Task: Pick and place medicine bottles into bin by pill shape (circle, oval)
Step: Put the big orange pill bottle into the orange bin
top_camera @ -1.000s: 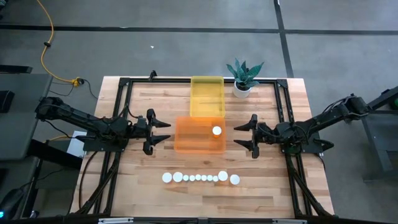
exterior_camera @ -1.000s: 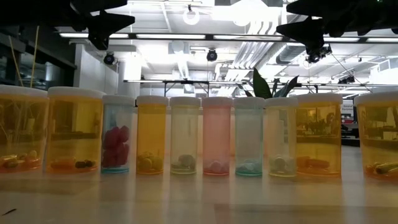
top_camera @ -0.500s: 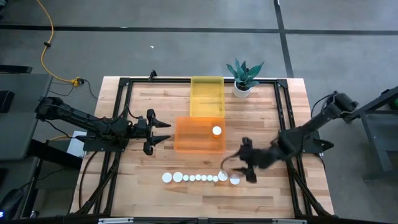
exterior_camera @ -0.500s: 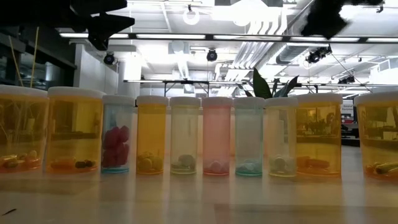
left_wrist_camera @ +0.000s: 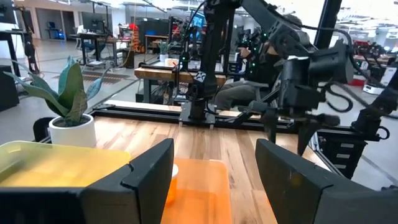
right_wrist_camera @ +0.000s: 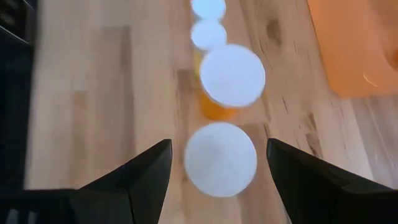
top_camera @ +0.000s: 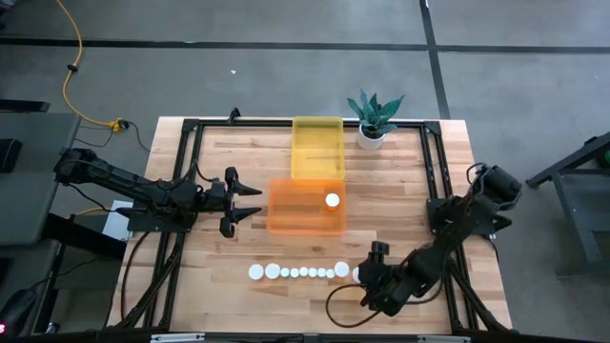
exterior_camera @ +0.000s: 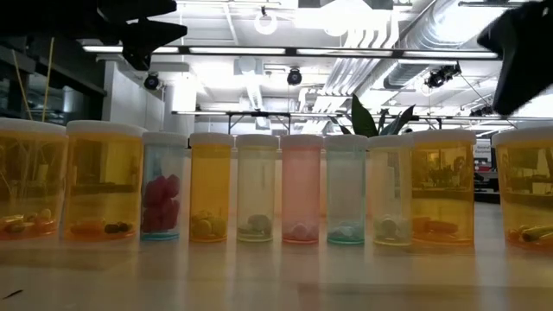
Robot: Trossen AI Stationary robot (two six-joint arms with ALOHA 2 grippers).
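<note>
At the 5 o'clock side of the table, the right gripper hangs with its fingers apart and holding nothing, directly above the last bottle at the 3 o'clock end of the row of medicine bottles. One more bottle stands inside the orange bin at the table's centre, and the yellow bin touches it on the 12 o'clock side. The left gripper waits at 9 o'clock of the orange bin, its fingers also apart and empty.
</note>
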